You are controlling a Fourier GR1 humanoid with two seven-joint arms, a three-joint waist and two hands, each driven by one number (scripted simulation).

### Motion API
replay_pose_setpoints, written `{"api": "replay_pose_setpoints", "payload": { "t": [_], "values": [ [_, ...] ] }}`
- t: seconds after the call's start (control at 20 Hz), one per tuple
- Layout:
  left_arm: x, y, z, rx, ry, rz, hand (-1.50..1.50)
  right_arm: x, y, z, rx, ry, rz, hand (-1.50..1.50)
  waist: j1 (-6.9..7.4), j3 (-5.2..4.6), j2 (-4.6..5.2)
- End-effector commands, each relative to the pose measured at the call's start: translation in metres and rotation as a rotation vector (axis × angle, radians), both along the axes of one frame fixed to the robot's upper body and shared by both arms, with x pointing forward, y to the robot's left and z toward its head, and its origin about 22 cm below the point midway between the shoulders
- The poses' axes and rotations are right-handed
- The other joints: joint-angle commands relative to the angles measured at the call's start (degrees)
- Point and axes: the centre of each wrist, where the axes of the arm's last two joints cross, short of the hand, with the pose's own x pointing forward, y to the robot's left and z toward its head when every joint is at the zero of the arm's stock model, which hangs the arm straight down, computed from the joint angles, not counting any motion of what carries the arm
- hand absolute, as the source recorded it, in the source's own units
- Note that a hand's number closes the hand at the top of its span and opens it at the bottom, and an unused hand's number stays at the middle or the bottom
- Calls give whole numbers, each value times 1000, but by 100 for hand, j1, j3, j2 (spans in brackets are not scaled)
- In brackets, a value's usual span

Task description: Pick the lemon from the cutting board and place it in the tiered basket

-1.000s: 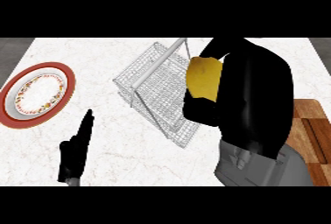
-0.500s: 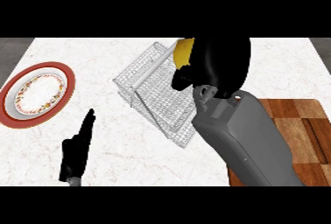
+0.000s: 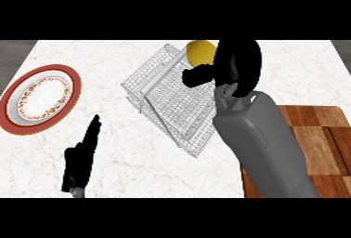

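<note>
counter [image 3: 137,167]: white marbled top | left edge: round plate [image 3: 42,98], red rim, patterned ring, flat on counter | middle toward far edge: wire tiered basket [image 3: 171,102], standing askew | right edge, near side: wooden cutting board [image 3: 322,139], apart from plate

Lemon [image 3: 198,49]: right side hidden behind my right hand [image 3: 237,60]; grip on it, cannot tell. My forearm covers the tiered basket's [image 3: 171,97] right part and much of the cutting board [image 3: 315,135], which the lower edge cuts off.
</note>
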Motion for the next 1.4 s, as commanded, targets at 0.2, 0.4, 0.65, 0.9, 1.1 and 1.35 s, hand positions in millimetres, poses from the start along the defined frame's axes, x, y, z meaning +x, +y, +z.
{"api": "replay_pose_setpoints", "payload": {
  "t": [0.2, 0.4, 0.65, 0.9, 1.1, 1.35],
  "values": [
    [2, 3, -7, -13, 44, 3, 0, 7, -2, 8, 416, -164, -82, -150, -24, -25, 15],
    [-8, 4, -7, 5, 57, 42, 0, -6, 5, 13, 431, -330, -130, -150, -143, -27, -54],
    [-9, 15, -7, -6, 60, 78, 0, -7, -31, 17, 409, -461, -356, -150, -415, -30, -118],
    [-25, 16, -19, -12, 87, 125, 0, -56, -84, 14, 443, -474, -471, -150, -646, -23, -169],
    [-28, 20, -14, -7, 76, 125, 0, -113, -114, 21, 473, -483, -490, -150, -699, -22, -197],
    [-33, 25, -24, -7, 79, 146, 0, -184, -150, 18, 446, -473, -476, -150, -777, -27, -171]
  ]
}}
